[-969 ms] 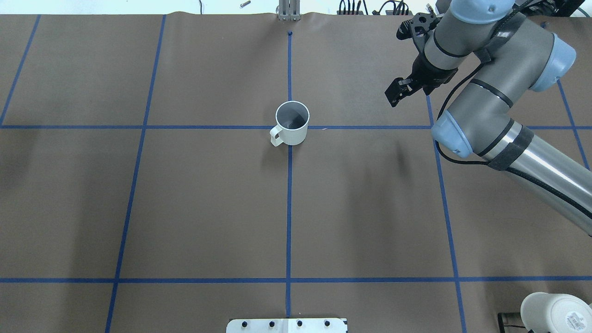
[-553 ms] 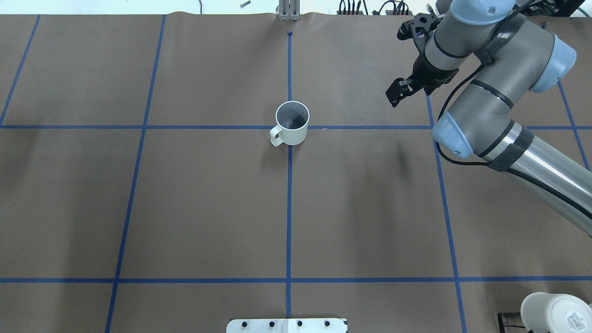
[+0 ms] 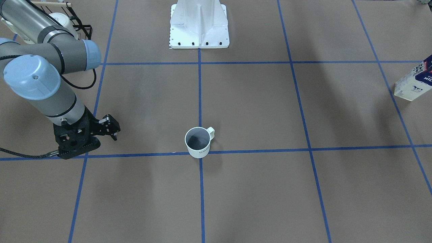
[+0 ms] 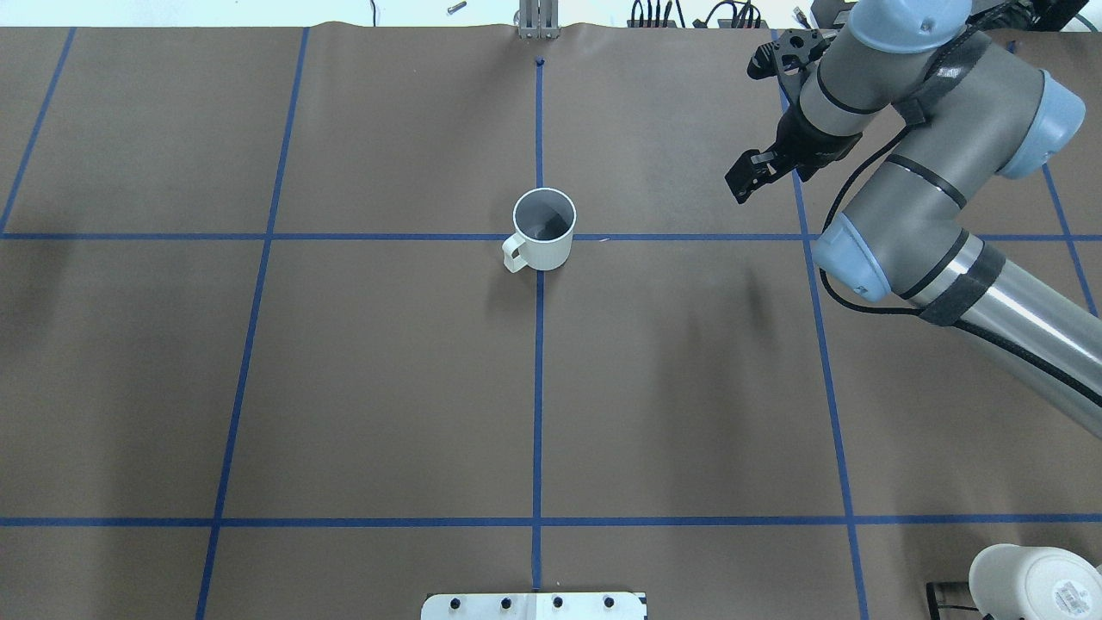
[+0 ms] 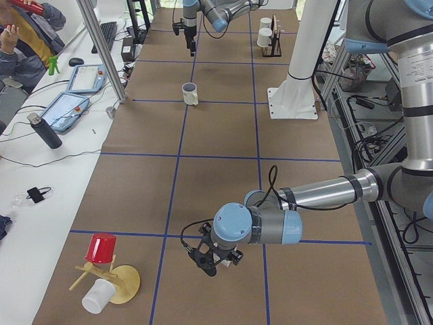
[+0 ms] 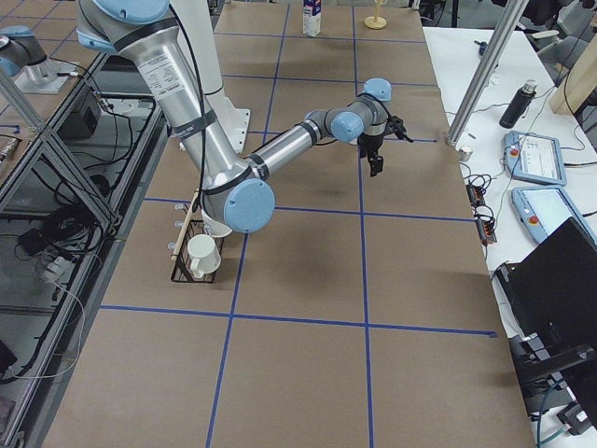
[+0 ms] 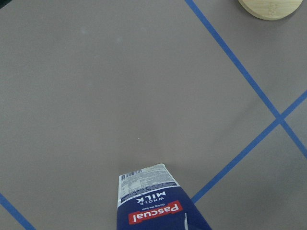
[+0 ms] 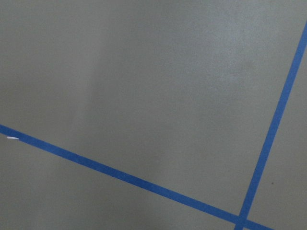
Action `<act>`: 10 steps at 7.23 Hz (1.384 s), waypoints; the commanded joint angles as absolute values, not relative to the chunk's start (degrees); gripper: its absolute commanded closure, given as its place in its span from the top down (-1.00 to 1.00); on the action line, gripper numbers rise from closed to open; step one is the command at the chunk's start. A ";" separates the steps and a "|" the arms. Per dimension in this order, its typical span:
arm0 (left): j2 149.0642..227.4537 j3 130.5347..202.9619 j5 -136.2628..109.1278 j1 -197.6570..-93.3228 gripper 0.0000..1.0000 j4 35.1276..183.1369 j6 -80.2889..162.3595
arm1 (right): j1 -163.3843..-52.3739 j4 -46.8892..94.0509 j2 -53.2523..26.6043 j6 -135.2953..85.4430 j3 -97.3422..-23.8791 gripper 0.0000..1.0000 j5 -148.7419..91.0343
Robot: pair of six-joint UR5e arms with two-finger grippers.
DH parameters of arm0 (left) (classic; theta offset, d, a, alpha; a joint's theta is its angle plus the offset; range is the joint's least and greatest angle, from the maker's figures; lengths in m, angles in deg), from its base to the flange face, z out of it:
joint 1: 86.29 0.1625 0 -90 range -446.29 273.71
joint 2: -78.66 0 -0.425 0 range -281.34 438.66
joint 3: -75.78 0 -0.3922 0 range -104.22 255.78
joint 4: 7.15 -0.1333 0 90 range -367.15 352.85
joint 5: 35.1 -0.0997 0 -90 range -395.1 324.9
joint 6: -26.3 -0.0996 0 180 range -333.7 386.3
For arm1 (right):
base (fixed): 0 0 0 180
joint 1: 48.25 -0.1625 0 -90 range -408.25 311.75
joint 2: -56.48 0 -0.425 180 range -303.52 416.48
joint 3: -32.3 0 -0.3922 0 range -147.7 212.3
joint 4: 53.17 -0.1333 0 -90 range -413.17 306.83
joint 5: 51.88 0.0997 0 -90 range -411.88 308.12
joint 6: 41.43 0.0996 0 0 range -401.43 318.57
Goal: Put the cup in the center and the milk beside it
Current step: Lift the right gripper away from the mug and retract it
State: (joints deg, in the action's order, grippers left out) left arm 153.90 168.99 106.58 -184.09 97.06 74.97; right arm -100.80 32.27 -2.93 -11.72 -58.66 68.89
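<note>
right arm has eased a little further to the right, away from the cup, since a second ago. the cup itself has not shifted. it stands upright on the crossing of the blue tape lines at the table's middle, handle toward the robot's left. the right gripper hangs well apart from it, jaws seemingly parted and holding nothing.

so the cup half looks done and the milk remains. it stands upright far out at the left end, well apart from the cup. the left gripper hovers out there, and its wrist camera catches the carton at the bottom of its view. whether its fingers are wide or narrow i cannot tell.

the next move, as i judge it, is to come down around the carton, close on its sides and carry it rightward to just beside the cup, not touching. between the two only brown paper and tape show, so room looks ample. the wooden stand near the carton and the table's left edge are what to mind.
</note>
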 commanded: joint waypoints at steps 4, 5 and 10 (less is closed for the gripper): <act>153.73 168.94 108.68 -183.85 0.96 97.27 77.72 | -100.46 32.26 -3.90 -11.72 -58.85 1.00 68.80; 153.72 168.86 108.95 -183.85 0.96 97.27 77.63 | -100.37 32.26 -3.90 -11.63 -58.85 1.00 68.80; 153.20 168.07 109.04 -182.71 0.96 97.09 77.55 | -100.19 32.26 -4.25 -11.63 -58.85 1.00 68.80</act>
